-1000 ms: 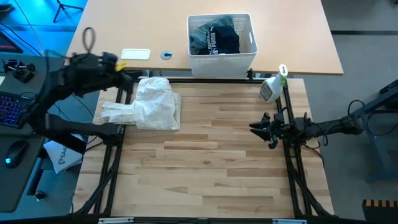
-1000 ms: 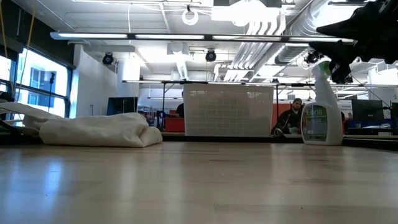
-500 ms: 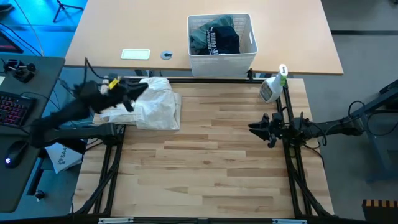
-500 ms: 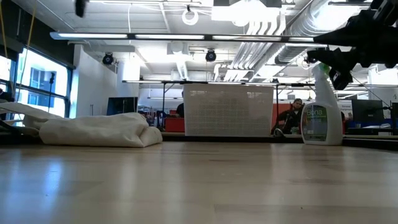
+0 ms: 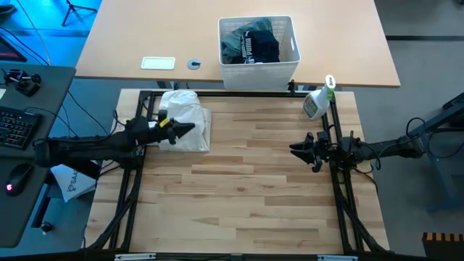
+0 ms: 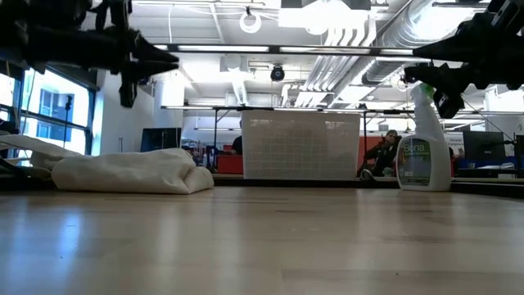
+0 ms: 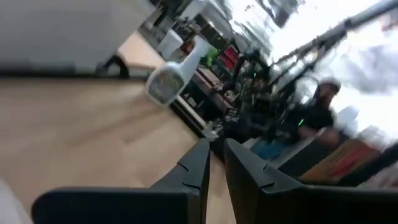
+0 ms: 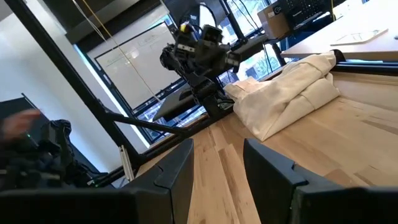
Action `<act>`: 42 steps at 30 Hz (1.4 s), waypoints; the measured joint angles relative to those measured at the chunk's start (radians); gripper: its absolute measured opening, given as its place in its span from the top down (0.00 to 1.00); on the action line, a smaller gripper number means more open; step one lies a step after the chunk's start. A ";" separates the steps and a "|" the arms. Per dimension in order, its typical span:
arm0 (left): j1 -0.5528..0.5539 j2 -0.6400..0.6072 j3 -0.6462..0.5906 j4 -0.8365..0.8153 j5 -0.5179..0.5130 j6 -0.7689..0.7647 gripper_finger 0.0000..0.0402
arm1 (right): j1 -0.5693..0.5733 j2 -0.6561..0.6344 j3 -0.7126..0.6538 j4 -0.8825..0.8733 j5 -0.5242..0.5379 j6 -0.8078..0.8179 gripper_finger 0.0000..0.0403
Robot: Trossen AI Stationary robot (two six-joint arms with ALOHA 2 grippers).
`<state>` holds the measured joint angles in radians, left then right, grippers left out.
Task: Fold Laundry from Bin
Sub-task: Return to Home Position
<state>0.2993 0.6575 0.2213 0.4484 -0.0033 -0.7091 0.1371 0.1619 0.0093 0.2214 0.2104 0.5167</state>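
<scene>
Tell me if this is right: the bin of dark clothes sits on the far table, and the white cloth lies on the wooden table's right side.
Not quite. The high view shows the cloth on the left side of the wooden table, by the left gripper. The bin of dark clothes does sit on the far table.

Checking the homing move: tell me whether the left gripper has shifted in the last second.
Yes. The left gripper came forward, from behind the white cloth to above it.

Lab workspace: exposed ceiling ducts (image 6: 352, 31), desk (image 5: 348, 43), keyboard (image 5: 16, 125).
</scene>
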 joint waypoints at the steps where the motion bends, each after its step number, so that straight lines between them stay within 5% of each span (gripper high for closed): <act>1: 0.000 0.005 -0.014 0.008 -0.004 -0.071 0.91 | 0.000 0.000 0.000 0.000 0.000 0.000 0.67; 6: -0.026 -0.037 -0.101 -0.025 -0.040 -0.220 0.91 | 0.000 0.000 0.000 0.000 0.000 0.000 0.67; 18: -0.261 -0.431 -0.210 0.083 -0.138 0.344 0.91 | 0.000 0.000 0.000 -0.005 0.000 -0.001 0.67; 24: -0.259 -0.511 -0.209 -0.066 -0.067 0.512 0.91 | 0.000 0.000 0.000 -0.008 0.000 -0.001 0.67; 36: -0.198 -0.657 -0.209 -0.387 0.097 0.522 0.91 | 0.000 0.000 0.000 -0.009 0.000 -0.001 0.67; 42: -0.210 -0.654 -0.209 -0.423 0.103 0.609 0.91 | 0.000 0.000 -0.001 -0.012 0.000 -0.001 0.67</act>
<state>0.0897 0.0032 0.0120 0.0258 0.0993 -0.0996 0.1371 0.1623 0.0086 0.2096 0.2100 0.5159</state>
